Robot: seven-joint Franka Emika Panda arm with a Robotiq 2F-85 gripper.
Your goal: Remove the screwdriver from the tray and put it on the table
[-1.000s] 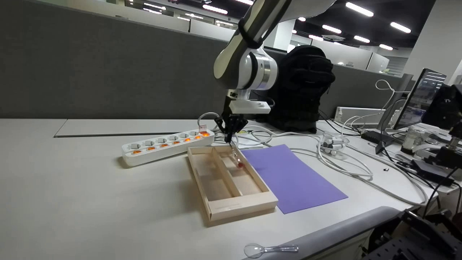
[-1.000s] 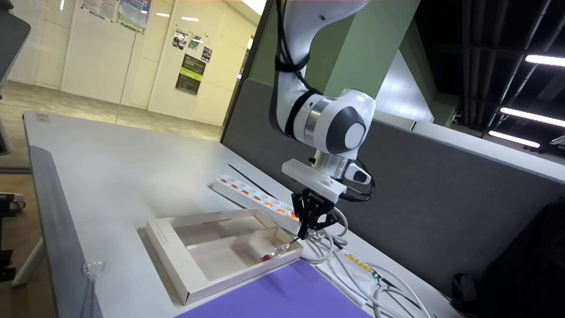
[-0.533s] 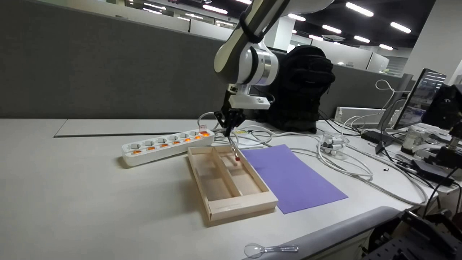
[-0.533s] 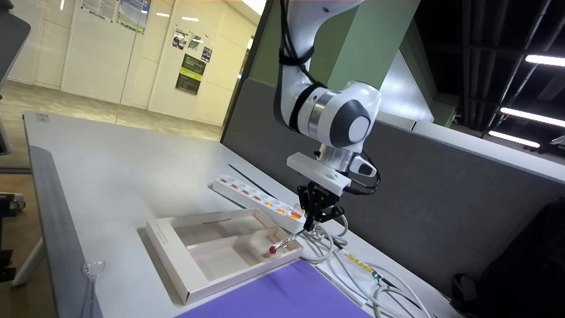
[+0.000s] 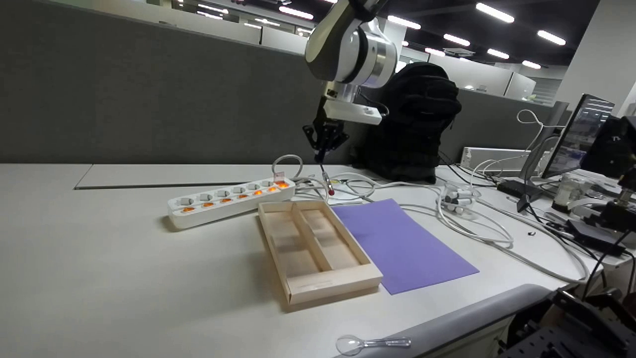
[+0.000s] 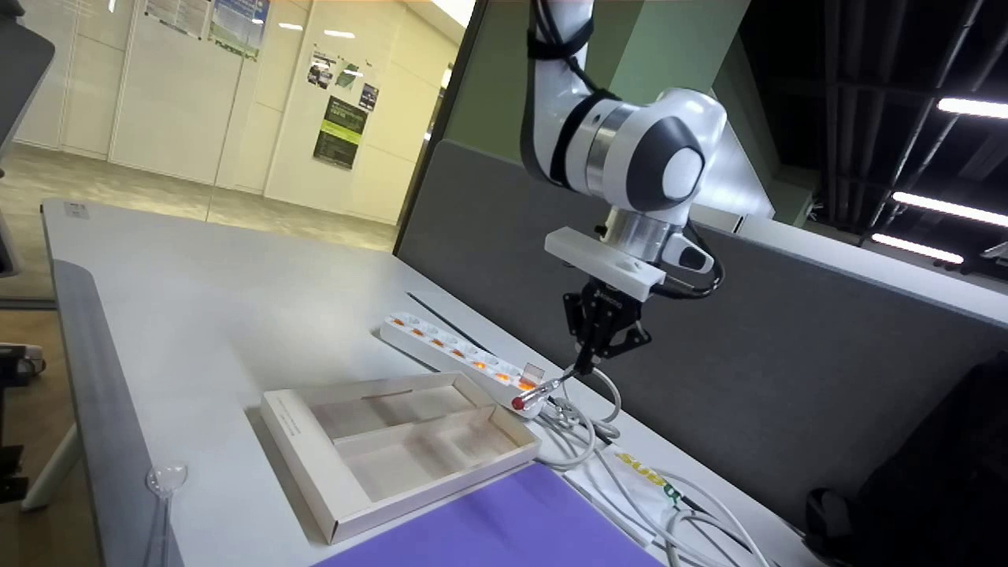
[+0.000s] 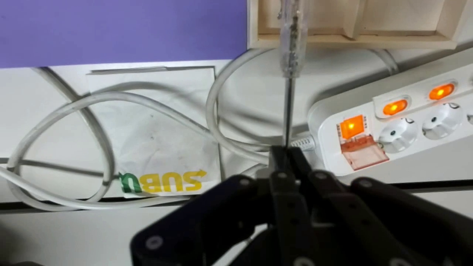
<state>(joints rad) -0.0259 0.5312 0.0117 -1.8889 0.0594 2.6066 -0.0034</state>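
In an exterior view the camera looks from the spoon point(image 5: 387, 342) side of the tray point(image 5: 335, 283), at middling range, slanting down and facing the partition point(image 5: 149, 94) beyond the tray. In an exterior view it looks, tilted sideways and at middling range too, from the mat point(image 6: 488, 524) side of the tray, facing over the tray to the strip point(image 6: 461, 354) and a wall point(image 6: 181, 134) well beyond. Both exterior views share the whole tray, the strip, the tool point(image 6: 584, 368) and parts of mat and partition. The wrist view, nearest the bench point(image 7: 22, 96), looks steeply down past the tool, by the tray's partition end; with both exterior views it shares that end, some mat and one strip end.
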